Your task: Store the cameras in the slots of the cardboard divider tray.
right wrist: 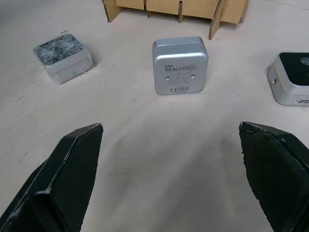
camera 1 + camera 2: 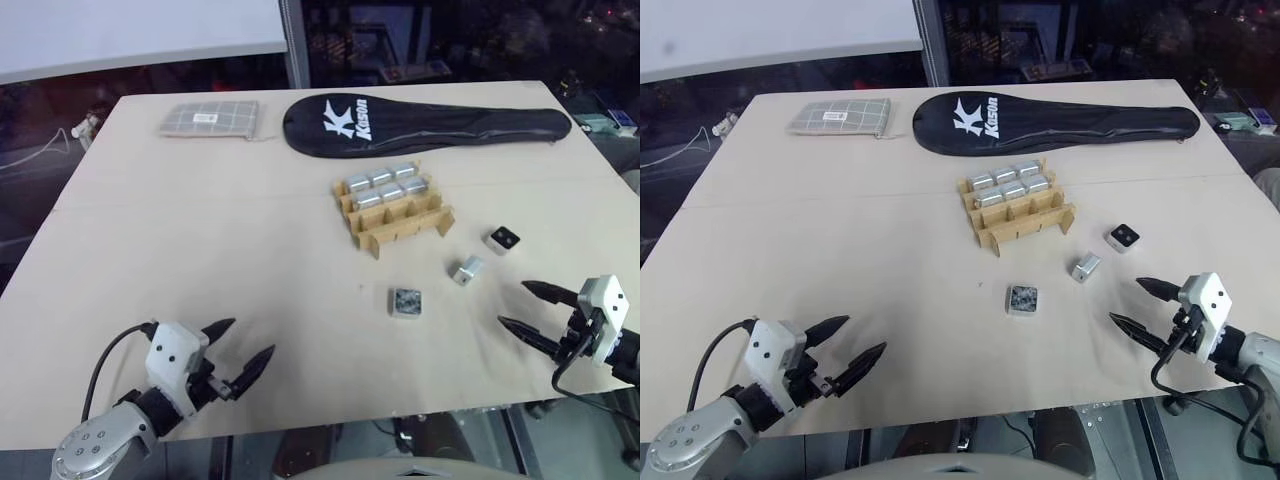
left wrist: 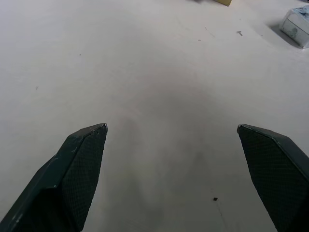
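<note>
The brown cardboard divider tray sits mid-table with several silver cameras in its far slots. Three cameras lie loose on the table in front of it: one with a scuffed face, a plain silver one, and one with a black lens face up. The right wrist view shows the same three: the scuffed one, the silver one and the black-faced one. My right gripper stands open near the front right edge, empty, pointing toward them. My left gripper stands open and empty at the front left over bare table.
A black racket cover lies across the far side of the table. A grey checked pouch lies at the far left. The table's front edge runs just under both grippers.
</note>
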Available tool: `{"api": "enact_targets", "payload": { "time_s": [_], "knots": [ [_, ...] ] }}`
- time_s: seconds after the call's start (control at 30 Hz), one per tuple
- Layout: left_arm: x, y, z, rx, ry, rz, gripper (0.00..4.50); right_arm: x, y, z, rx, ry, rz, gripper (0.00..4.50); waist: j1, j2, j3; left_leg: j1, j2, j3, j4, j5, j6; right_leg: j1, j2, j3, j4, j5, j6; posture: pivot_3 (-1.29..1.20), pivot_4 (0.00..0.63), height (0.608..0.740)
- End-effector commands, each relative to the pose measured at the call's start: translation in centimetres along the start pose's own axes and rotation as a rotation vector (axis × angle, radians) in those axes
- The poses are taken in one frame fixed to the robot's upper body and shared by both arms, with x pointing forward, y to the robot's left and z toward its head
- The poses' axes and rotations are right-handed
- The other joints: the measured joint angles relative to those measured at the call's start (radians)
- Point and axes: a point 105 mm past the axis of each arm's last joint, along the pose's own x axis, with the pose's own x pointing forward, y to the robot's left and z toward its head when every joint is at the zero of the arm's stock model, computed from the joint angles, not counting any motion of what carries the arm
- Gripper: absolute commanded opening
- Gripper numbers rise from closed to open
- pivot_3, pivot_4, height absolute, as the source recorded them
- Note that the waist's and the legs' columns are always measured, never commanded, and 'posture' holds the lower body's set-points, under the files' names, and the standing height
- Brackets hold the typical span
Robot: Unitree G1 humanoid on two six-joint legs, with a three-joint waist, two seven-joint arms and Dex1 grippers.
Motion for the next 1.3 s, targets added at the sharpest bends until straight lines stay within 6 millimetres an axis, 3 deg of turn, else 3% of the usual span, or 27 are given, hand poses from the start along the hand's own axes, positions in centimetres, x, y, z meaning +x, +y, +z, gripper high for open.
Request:
{"api": "enact_targets", "payload": {
  "time_s": [0.03,0.73,0.83,1.0,1.17,1.3],
  "knots": [
    [0.0,-0.2,1.2,0.034,-0.045,-0.018,4.48,0.0,-0.3,0.7,-0.033,-0.012,0.006,4.50,0.000,0.000,0.000,0.000,0.000,0.000,0.000,0.000,0.000,0.000,0.000,0.000,0.000,0.000,0.000,0.00,0.150,0.740],
    [0.5,0.1,1.8,0.023,-0.082,-0.032,4.48,-0.3,-0.4,0.8,-0.038,-0.004,-0.024,4.50,-0.001,0.000,0.000,0.000,0.001,0.004,0.000,0.000,0.000,0.000,0.002,0.001,0.000,0.000,0.000,0.00,0.150,0.740],
    [0.5,0.1,1.9,0.023,-0.087,-0.034,4.48,-0.1,-1.0,0.9,-0.037,-0.017,-0.065,4.50,-0.001,0.000,0.000,0.000,0.001,0.004,0.000,0.000,0.000,0.000,0.002,0.001,0.000,0.000,0.000,0.00,0.150,0.740],
    [0.7,0.0,2.3,0.016,-0.105,-0.067,4.48,1.3,-4.5,2.5,-0.047,-0.072,-0.302,4.50,-0.008,0.000,0.000,0.001,0.003,0.005,0.000,0.000,0.000,0.000,0.003,0.003,0.000,0.000,0.000,0.00,0.150,0.740],
    [0.5,-0.7,5.4,-0.025,-0.212,-0.241,4.48,3.8,-6.8,3.8,-0.049,-0.079,-0.362,4.50,-0.019,0.000,0.000,0.000,0.003,0.006,0.000,0.000,0.000,-0.001,0.004,0.002,0.000,0.000,0.000,0.00,0.150,0.740],
    [0.2,-0.9,7.8,0.018,-0.249,-0.381,4.48,5.7,-7.6,2.9,-0.073,0.047,-0.272,4.50,-0.022,0.000,0.000,0.000,0.003,0.006,0.000,0.000,0.000,-0.001,0.005,0.002,0.001,0.001,-0.001,0.00,0.150,0.740]
  ]
}}
